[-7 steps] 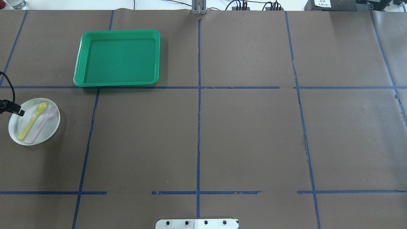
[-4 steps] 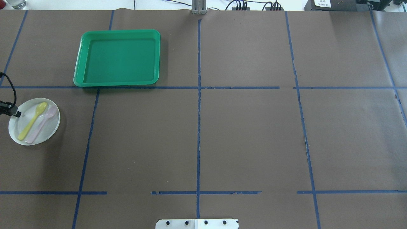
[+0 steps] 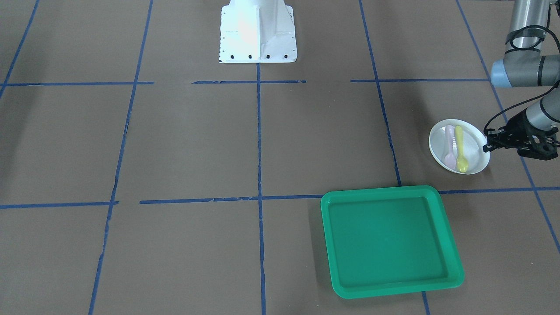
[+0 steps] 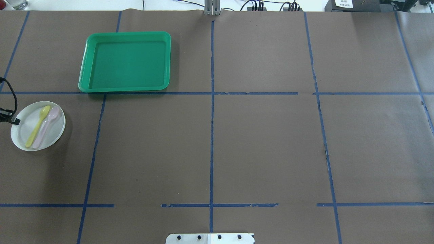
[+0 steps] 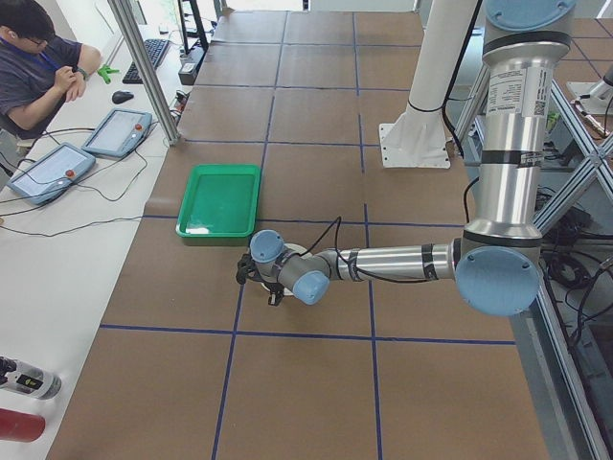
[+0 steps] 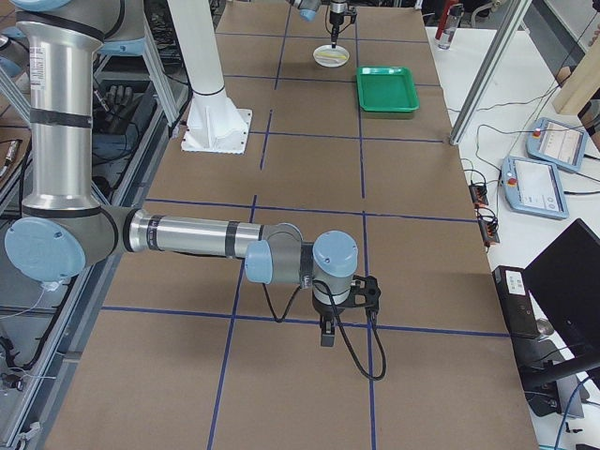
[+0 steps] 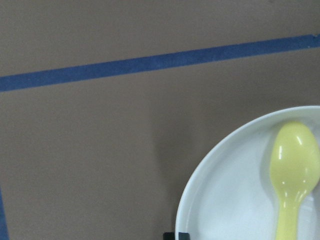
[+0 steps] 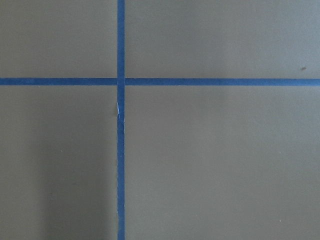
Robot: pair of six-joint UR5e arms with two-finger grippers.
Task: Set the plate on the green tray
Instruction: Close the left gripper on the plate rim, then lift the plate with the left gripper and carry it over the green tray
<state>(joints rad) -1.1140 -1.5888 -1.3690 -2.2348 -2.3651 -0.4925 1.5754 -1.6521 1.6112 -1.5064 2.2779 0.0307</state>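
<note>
The small white plate (image 4: pixel 56 130) sits at the table's left side with a yellow spoon (image 4: pixel 35 127) and a pink spoon (image 4: pixel 45 127) on it. My left gripper (image 4: pixel 13 121) is shut on the plate's left rim; it shows at the plate's right edge in the front view (image 3: pixel 487 145). The left wrist view shows the plate (image 7: pixel 225 200) and the yellow spoon (image 7: pixel 292 165). The green tray (image 4: pixel 125 33) lies empty, farther back and to the right. My right gripper (image 6: pixel 323 333) hangs over bare table; I cannot tell its state.
Blue tape lines (image 4: pixel 212 101) grid the brown table cover. The robot base plate (image 4: pixel 210 238) is at the near edge. An operator (image 5: pixel 38 57) sits beyond the table's far side with tablets (image 5: pixel 115 129).
The plate, with both spoons, has shifted slightly toward the far side and to the right. The left gripper's tip drew back to the plate's left rim.
</note>
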